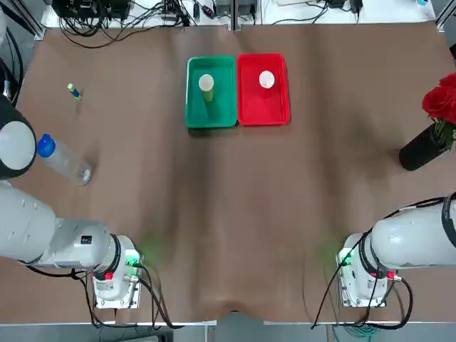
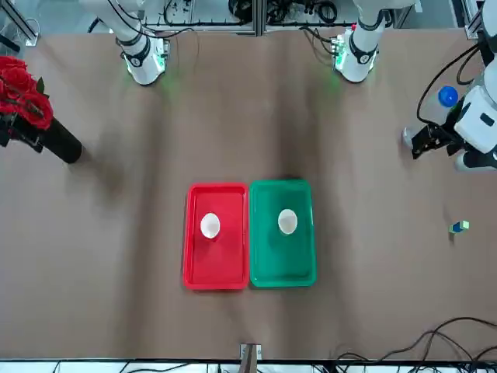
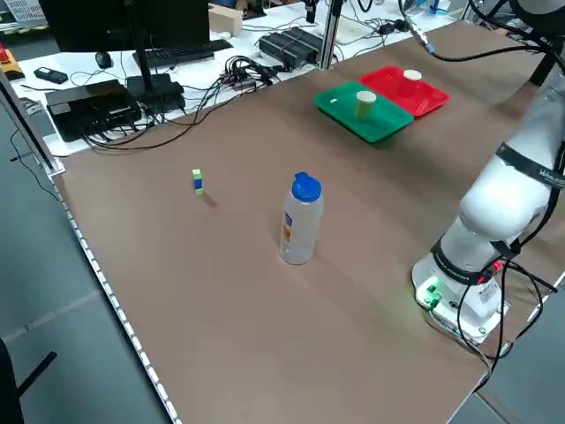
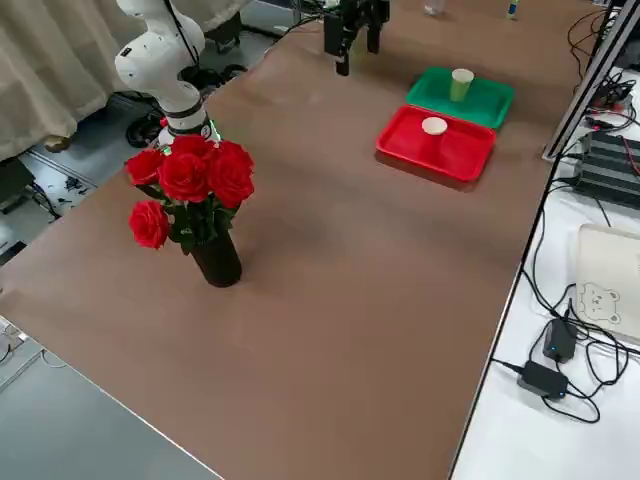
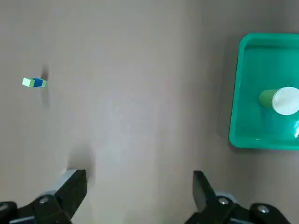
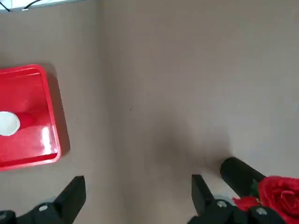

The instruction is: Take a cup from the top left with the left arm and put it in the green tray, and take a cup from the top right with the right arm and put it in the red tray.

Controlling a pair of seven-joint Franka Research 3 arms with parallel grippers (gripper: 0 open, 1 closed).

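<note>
I see the yellow-green cup (image 1: 206, 87) upright in the green tray (image 1: 211, 117) and the red cup (image 1: 266, 79) in the red tray (image 1: 264, 110), both well ahead of my left gripper (image 5: 140, 186) and right gripper (image 6: 138, 191), whose fingers are spread and empty.

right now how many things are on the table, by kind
trays: 2, the green tray and the red tray
cups: 2, a yellow-green cup in the green tray, the red cup in the red tray
bottles: 1, clear bottle with a blue cap
vases: 1, black vase of red roses
small blocks: 1, green-and-blue block
total: 7
</note>
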